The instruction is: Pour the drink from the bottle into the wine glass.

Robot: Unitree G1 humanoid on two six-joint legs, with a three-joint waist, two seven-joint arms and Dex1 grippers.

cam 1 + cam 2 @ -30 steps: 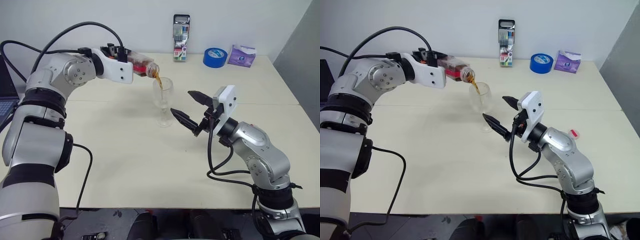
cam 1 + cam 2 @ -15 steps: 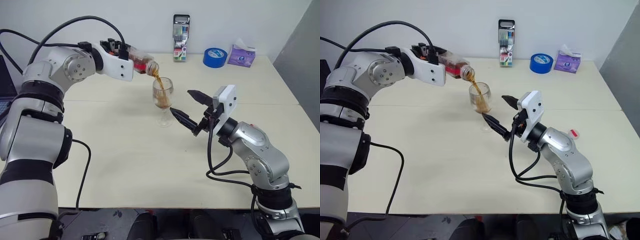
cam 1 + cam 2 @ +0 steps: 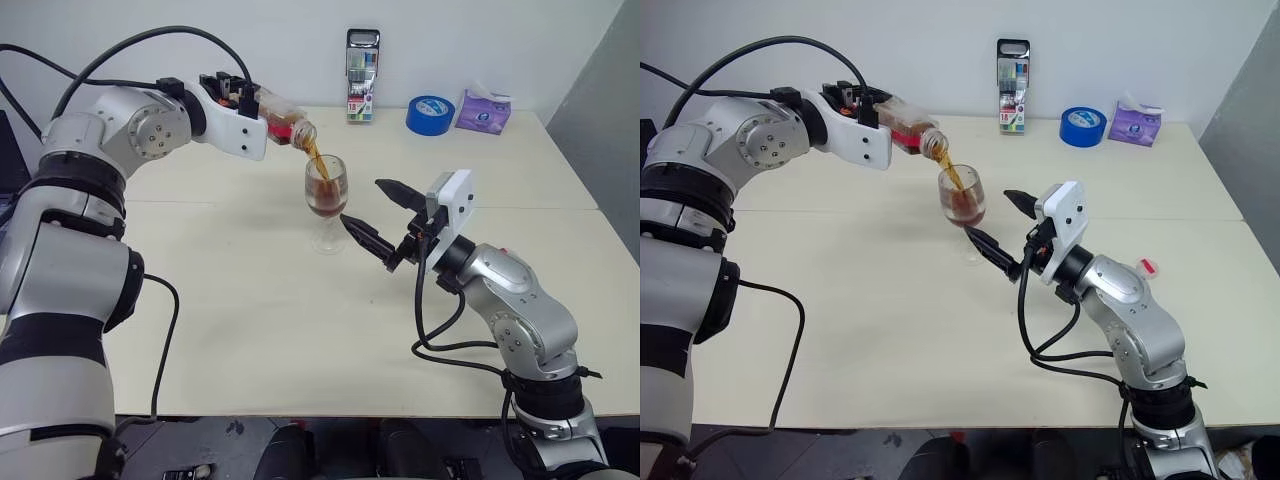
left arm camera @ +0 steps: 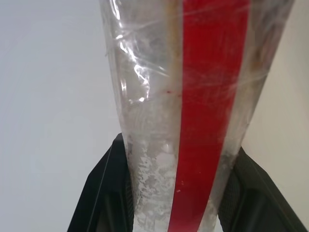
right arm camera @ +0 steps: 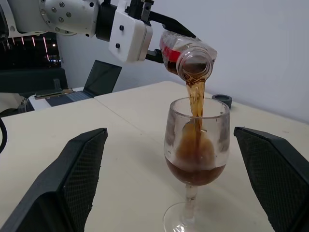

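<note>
Pour underway: left gripper (image 3: 250, 108) is clamped on the bottle (image 3: 283, 124), tipped mouth-down over the wine glass (image 3: 326, 198) mid-table. The drink (image 5: 194, 100) streams into the bowl, approx a third full. Right gripper (image 3: 372, 216) sits spread wide either side of the glass, not touching it. Best to hold tilt steady, mouth centred over rim; bottle looks nearly empty, hard to confirm. Cream table (image 3: 300, 340), white wall behind w/ marker pack (image 3: 362, 89), blue tape roll (image 3: 430, 114), purple pouch (image 3: 483, 111).

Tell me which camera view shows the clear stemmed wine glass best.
The right wrist view: the clear stemmed wine glass stands close and central, the dark red-brown drink streaming in from the tilted clear plastic bottle. Both eye views show the glass small, from above. The left wrist view faces the bottle's wall.
</note>
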